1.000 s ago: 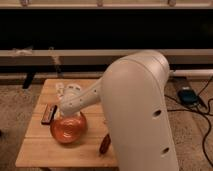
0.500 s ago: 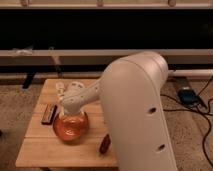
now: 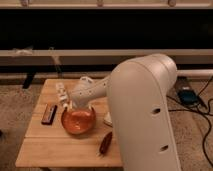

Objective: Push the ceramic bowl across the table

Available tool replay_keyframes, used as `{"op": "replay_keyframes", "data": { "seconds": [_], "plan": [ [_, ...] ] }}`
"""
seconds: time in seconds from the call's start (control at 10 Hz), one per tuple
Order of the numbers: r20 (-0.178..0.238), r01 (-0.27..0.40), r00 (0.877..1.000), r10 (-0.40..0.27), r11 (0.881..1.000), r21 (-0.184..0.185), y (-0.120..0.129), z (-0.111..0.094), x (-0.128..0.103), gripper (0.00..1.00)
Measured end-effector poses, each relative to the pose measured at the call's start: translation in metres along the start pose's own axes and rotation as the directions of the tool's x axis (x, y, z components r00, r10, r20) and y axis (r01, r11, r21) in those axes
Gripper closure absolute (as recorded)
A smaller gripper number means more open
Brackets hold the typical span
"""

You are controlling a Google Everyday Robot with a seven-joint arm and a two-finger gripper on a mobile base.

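Note:
The ceramic bowl is round, glossy orange-brown, and sits near the middle of the light wooden table. My white arm reaches from the right across the table, and the gripper sits at the bowl's far rim, touching or just above it. The large white arm housing hides the table's right part.
A dark flat bar-shaped object lies left of the bowl. A dark reddish-brown object lies near the table's front edge, right of the bowl. A white thing peeks out beside the arm. Cables and a blue device lie on the floor at right.
The arm and gripper have shifted slightly; the bowl has moved right and back, still near the table's middle.

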Motion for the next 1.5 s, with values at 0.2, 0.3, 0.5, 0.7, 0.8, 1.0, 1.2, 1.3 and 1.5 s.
{"op": "replay_keyframes", "data": {
  "seconds": [0.2,0.3,0.5,0.7,0.8,1.0,1.2,1.3,1.5],
  "plan": [
    [-0.013,-0.011,1.000,0.011,1.000,-0.014,0.004,0.002,0.010,0.20],
    [-0.027,-0.029,0.999,0.029,0.999,-0.021,0.014,0.002,0.020,0.20],
    [-0.052,-0.058,0.997,0.057,0.998,-0.021,0.027,0.001,0.035,0.20],
    [-0.083,-0.092,0.992,0.090,0.996,-0.021,0.038,-0.002,0.048,0.20],
    [-0.104,-0.103,0.990,0.100,0.994,-0.022,0.042,-0.002,0.053,0.20],
    [-0.144,-0.116,0.983,0.111,0.993,-0.027,0.049,-0.003,0.064,0.20],
    [-0.174,-0.131,0.977,0.123,0.991,-0.033,0.057,-0.005,0.075,0.20],
    [-0.179,-0.137,0.975,0.129,0.990,-0.035,0.061,-0.005,0.077,0.20],
    [-0.193,-0.152,0.971,0.145,0.988,-0.024,0.068,-0.007,0.081,0.20]
  ]
}}
